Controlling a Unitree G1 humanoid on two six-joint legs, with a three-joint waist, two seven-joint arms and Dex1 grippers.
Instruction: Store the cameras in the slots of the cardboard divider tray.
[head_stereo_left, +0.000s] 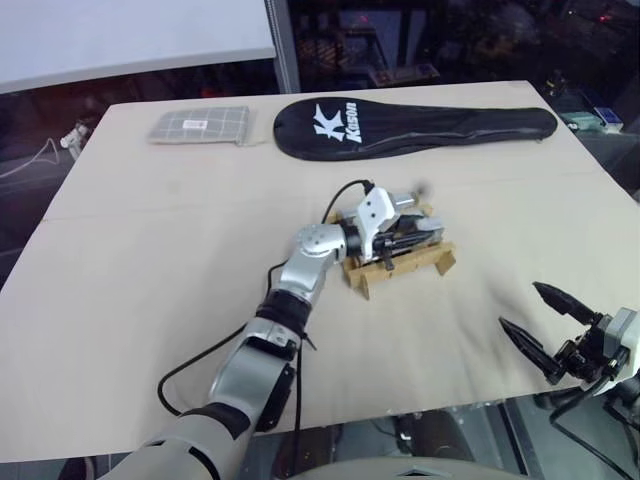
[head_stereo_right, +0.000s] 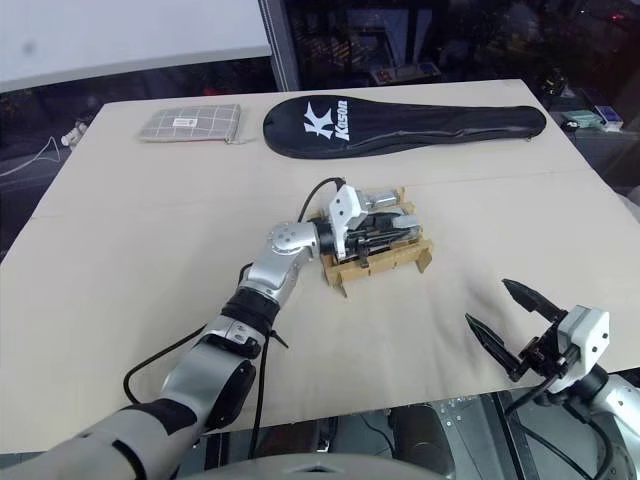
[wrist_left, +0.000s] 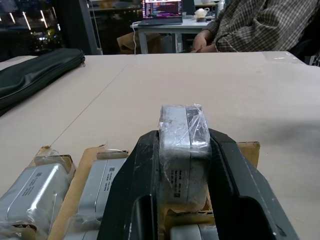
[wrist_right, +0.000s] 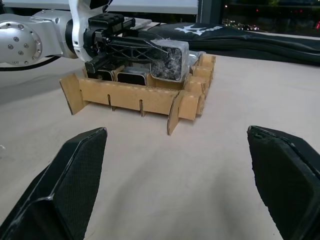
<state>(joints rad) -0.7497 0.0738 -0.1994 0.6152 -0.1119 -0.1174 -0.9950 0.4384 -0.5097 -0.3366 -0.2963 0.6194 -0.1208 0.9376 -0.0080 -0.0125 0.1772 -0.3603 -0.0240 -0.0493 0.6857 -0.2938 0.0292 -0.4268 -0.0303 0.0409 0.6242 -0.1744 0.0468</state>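
**Wrapped camera held over the divider tray**

We take the cardboard divider tray (wrist_right: 135, 97) as our landmark; it sits near the middle of the table (head_stereo_left: 150, 280). Our left gripper (wrist_left: 182, 165) reaches across the top of the tray, its two black fingers (wrist_left: 135, 185) clamped on one camera (wrist_left: 184, 131), which is poised above the slots (wrist_left: 90, 165) at the tray's end. Other cameras (wrist_left: 35, 187) already lie in compartments beside it.

The held camera looks small, stiff and boxy, so we judge it light and unlikely to deform. It is sheathed in clear crinkled film, which we expect to be slippery; a grip across the flat metal sides, as now, seems the safest hold, keeping off the black face. The tray is thin cardboard and looks easy to nudge or bend, so pushing a camera in crooked could shift it.

Our right gripper (wrist_right: 177, 185) hovers well apart from the tray, toward the table's near edge, fingers spread wide and empty.

Beyond the tray lie a black racket cover (head_stereo_left: 410, 125) and a grey checked pouch (head_stereo_left: 198, 125). A person (wrist_left: 260, 22) sits past the table.
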